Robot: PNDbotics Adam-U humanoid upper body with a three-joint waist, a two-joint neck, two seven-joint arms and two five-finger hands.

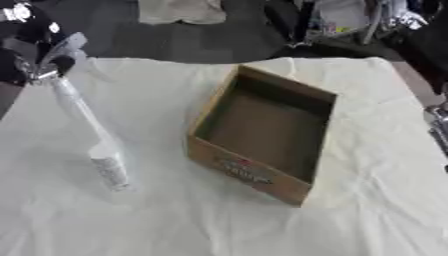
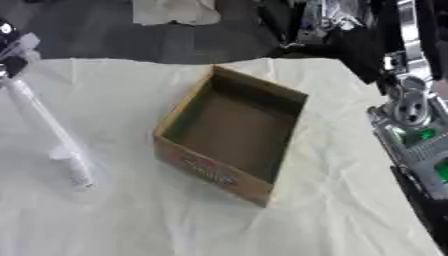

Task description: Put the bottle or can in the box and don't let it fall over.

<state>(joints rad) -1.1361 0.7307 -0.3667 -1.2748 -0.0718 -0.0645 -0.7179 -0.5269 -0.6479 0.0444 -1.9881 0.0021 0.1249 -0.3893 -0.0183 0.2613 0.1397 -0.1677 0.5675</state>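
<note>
bottle [image 1: 108, 170] slants down at left of frame, beside the empty box [image 1: 262, 135], its upper end held in the left gripper; right arm idle at right edge.

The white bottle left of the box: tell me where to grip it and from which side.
Keep the grip on the white bottle at its upper end, coming from the left, away from the cardboard box. It slants down from the left gripper, which already holds it there.
</note>
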